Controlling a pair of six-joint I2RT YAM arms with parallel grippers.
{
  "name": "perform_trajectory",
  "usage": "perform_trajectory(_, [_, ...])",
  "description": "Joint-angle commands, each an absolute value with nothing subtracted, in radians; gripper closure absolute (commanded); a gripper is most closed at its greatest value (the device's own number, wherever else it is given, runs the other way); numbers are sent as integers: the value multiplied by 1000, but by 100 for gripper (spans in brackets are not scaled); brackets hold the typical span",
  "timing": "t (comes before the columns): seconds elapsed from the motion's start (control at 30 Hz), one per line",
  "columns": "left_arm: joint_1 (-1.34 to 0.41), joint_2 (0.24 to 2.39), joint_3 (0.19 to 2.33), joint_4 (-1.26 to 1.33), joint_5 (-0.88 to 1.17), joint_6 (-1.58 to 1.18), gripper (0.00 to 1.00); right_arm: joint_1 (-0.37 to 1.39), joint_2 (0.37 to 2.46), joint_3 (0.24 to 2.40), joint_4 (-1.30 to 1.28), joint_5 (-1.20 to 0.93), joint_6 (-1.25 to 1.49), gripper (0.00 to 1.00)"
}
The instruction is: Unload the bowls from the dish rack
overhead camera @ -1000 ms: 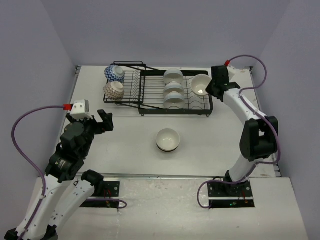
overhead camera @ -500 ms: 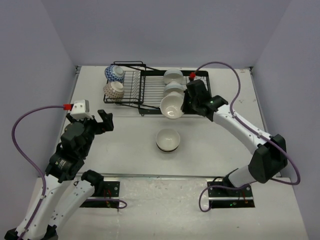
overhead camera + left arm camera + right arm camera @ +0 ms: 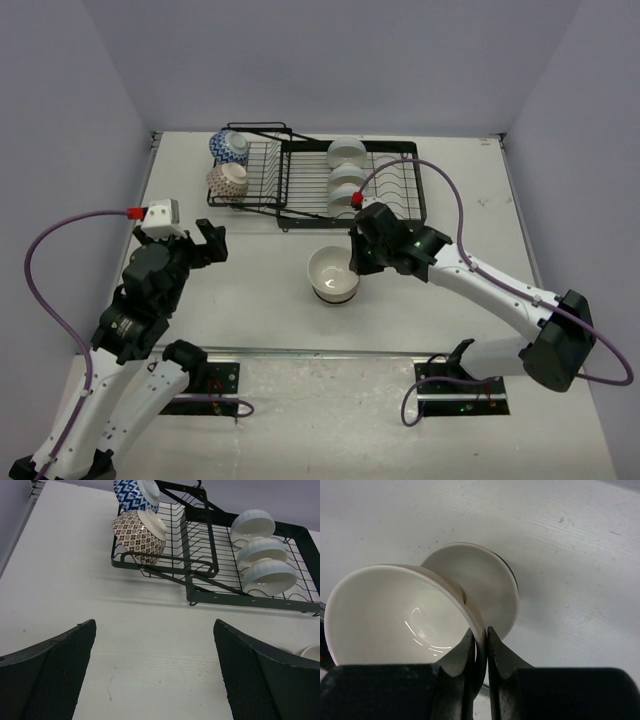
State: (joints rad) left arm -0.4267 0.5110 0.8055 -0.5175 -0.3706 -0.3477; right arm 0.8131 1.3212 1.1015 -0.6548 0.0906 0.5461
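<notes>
One held bowl overlaps a second bowl overhead; right wrist separates them.

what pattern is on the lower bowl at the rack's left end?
Brown-and-cream diamond lattice on the lower bowl; clearest in the left wrist view.

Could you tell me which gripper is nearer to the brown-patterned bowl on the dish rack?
Left. The left gripper hovers open in front of the brown-patterned bowl; the right gripper, shut on a white bowl, is farther off to the right.
</notes>
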Motion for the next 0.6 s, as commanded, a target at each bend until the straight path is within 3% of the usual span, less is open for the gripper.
perform_trajectory(0.0, [-422,517,805,-486,-377,-328,0,808,1285,1068,-558,89,552,100])
perform_trajectory(0.57, [-422,517,804,-485,-365,-328,0,799,1396,1029,-437,135,557,100])
